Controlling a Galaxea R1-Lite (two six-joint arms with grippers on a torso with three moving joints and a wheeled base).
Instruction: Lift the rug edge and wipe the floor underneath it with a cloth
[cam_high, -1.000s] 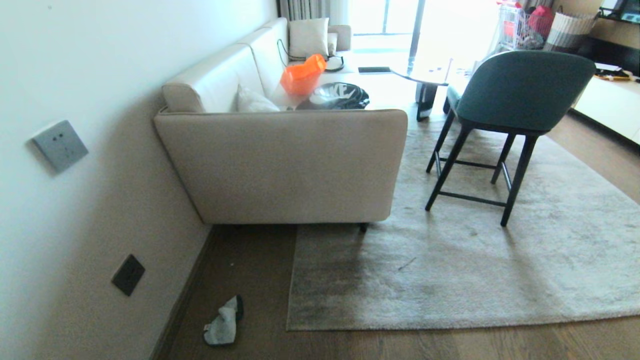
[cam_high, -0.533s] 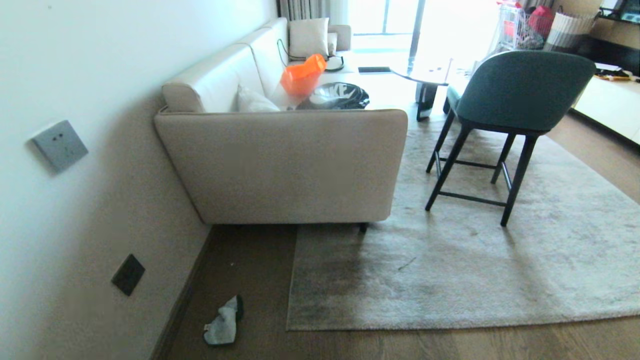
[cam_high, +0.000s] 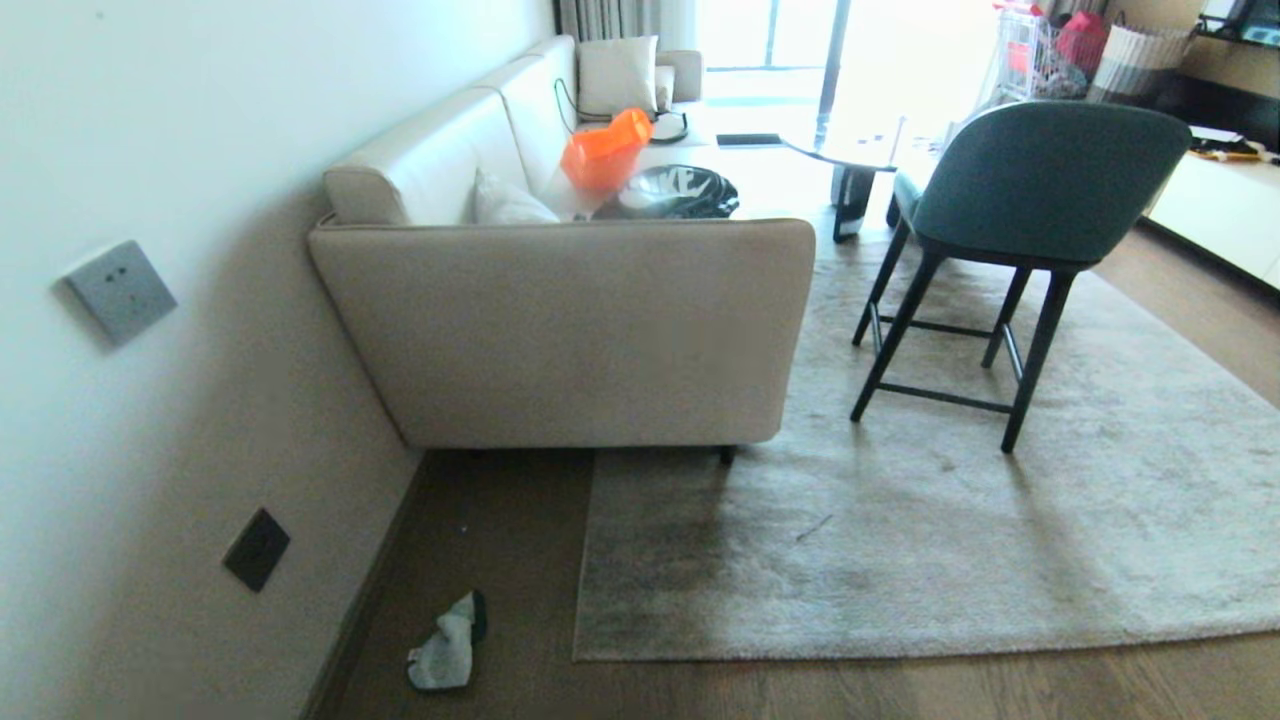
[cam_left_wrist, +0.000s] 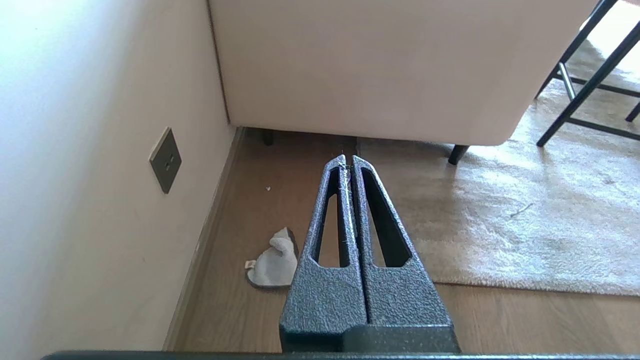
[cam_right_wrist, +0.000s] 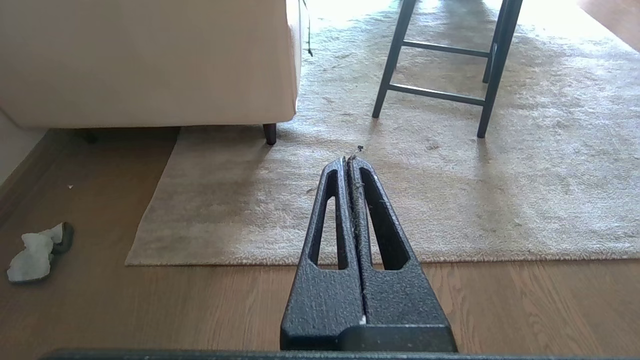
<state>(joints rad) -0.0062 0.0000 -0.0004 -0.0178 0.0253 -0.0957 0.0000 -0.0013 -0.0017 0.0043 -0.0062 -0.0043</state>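
Brown wood-grain plank floor (cam_high: 800, 690); grey-beige short-pile rug edge (cam_high: 900, 648) flat; crumpled grey-blue cloth (cam_high: 445, 650) near-left by wall. Left end effector (cam_left_wrist: 348, 160) and right end effector (cam_right_wrist: 351, 161) both closed together, empty.

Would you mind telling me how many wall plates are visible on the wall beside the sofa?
2: a pale grey plate higher on the wall, and a dark plate low near the skirting, above the cloth. Others may be hidden behind the sofa.

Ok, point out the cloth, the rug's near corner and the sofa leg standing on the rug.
cloth (cam_high: 443, 654), head view, middle of the crumpled rag on the floor.
rug corner (cam_high: 582, 650), head view, pile just inside the near left corner.
sofa leg (cam_right_wrist: 270, 134), right wrist view, middle of the dark leg.
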